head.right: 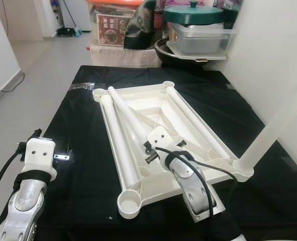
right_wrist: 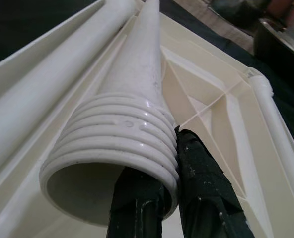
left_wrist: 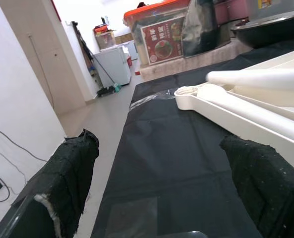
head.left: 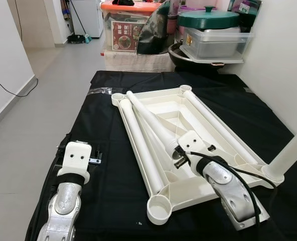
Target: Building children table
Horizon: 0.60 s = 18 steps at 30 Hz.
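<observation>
Left eye view shows the upturned tabletop [head.left: 198,188] on the black cloth [head.left: 103,150] with one leg [head.left: 289,155] standing in its corner socket, three lying loose, the right gripper [head.left: 177,153] clamped on a threaded leg [right_wrist: 132,109], the left gripper [left_wrist: 162,188] spread and idle.

We see cream tabletop [head.left: 188,193] | cream legs [head.left: 138,140] | black cloth [head.left: 108,150] | grey floor [head.left: 53,95] | green lid [head.left: 208,19]

Tabletop [head.left: 213,108]: upturned on the cloth [head.left: 103,165] before me. Three legs [head.left: 138,140] lie inside it; a fourth [head.left: 289,155] stands at its near right corner. Storage boxes [head.left: 213,42] behind.
</observation>
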Available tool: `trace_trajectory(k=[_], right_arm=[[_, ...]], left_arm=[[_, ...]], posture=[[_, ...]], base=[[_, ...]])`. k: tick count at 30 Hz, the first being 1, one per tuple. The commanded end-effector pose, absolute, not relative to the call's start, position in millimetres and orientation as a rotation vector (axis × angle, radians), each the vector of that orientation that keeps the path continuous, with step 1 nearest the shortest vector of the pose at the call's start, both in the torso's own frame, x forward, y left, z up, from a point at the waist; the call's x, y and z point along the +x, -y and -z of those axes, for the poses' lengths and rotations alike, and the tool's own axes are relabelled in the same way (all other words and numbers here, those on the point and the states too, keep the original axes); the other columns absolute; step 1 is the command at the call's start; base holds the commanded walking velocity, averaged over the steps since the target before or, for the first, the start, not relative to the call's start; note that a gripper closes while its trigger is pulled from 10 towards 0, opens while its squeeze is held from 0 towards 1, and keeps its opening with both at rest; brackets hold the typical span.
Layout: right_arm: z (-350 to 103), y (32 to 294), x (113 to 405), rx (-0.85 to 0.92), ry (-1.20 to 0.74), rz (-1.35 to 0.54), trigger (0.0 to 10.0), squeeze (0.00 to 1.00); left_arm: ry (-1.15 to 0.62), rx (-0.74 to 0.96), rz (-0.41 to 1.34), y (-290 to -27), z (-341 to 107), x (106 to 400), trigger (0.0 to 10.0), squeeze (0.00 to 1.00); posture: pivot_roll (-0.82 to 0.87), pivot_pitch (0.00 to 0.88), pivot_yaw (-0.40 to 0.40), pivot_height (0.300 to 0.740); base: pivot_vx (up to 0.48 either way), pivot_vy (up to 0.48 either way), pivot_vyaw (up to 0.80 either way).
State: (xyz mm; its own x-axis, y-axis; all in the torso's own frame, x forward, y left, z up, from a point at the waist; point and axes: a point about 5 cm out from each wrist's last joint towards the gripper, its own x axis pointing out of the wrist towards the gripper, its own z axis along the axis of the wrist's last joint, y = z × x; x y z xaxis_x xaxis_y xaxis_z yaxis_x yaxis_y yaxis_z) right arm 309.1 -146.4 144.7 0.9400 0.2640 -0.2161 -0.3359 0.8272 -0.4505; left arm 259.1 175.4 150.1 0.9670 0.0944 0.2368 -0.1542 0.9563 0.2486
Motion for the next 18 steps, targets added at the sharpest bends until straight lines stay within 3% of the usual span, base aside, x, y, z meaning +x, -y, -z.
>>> trace_trajectory(k=[1, 6, 10, 14, 18], right_arm=[[-150.2, 157.0, 313.8, -0.481, -0.126, -0.245, 0.0, 0.00], [-161.3, 162.8, 318.3, -0.423, -0.063, -0.181, 0.0, 0.00], [-182.9, 166.6, 324.2, -0.216, 0.051, -0.122, 0.0, 0.00], [-203.7, 153.8, 323.9, 0.194, 0.141, -0.263, 0.0, 0.00], [-207.3, 138.4, 318.6, 0.326, 0.171, -0.403, 0.0, 0.00]], left_arm=[[0.196, 0.281, -0.140, -175.8, -144.7, 258.7, 10.0, 0.00], [0.197, 0.278, -0.145, -176.5, -145.1, 258.5, 10.0, 0.00], [0.183, 0.154, -0.153, -180.0, -146.3, 259.5, 10.0, 0.00], [0.192, -0.281, -0.105, -184.6, -158.4, 263.1, 10.0, 0.00], [0.222, -0.470, 0.017, -180.2, -170.7, 267.4, 10.0, 0.00]], posture=[[0.09, 0.000, -0.065, 0.740], [0.09, 0.000, -0.064, 0.740], [0.09, 0.000, -0.062, 0.740], [0.10, 0.000, -0.064, 0.740], [0.10, 0.000, -0.065, 0.740]], base=[[0.000, 0.000, 0.00], [0.000, 0.000, 0.00], [0.000, 0.000, 0.00], [0.000, 0.000, 0.00], [0.000, 0.000, 0.00]])
